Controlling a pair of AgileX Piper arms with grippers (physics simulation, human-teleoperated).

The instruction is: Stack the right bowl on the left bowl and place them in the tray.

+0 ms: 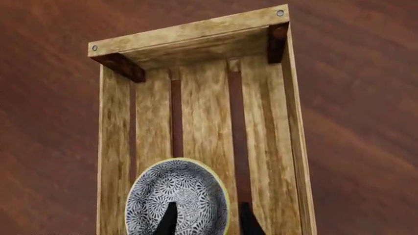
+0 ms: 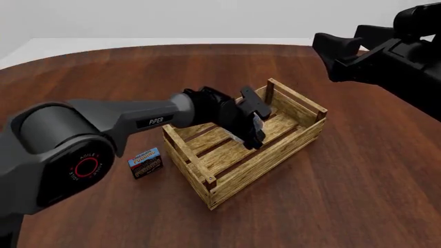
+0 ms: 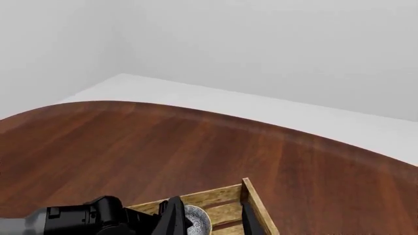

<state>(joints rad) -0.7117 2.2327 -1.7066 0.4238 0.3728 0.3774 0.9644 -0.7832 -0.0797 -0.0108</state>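
While the left claw (image 2: 253, 124) hangs inside the tray (image 2: 289, 137), the job looks to be at its last step: setting the bowls down in the crate. Left wrist view shows a speckled bowl (image 1: 177, 198) with one fingertip (image 1: 168, 220) inside the bowl and the other outside its rim, so the claw is open around the bowl's wall. Only one bowl surface can be made out; whether a second bowl is nested under it cannot be told, since they look the same and the top one would hide the lower. No other bowl shows on the counter (image 2: 344, 206) in the front view, which fits a finished stack.

The bowl sits over the slatted floor, about mid-tray in the front view. Contact with the floor cannot be seen; the left arm covers it from the front.

The right claw is raised at the far right, well apart from the tray. Its own camera shows both fingertips (image 3: 171, 218) near the frame edge with nothing between them, so it reads as spread and empty.

Next move, as a judgement: lift straight up so the inner finger clears the rim without dragging it.

The small blue-and-red box (image 2: 146, 162) lies on the counter just left of the tray, not involved.
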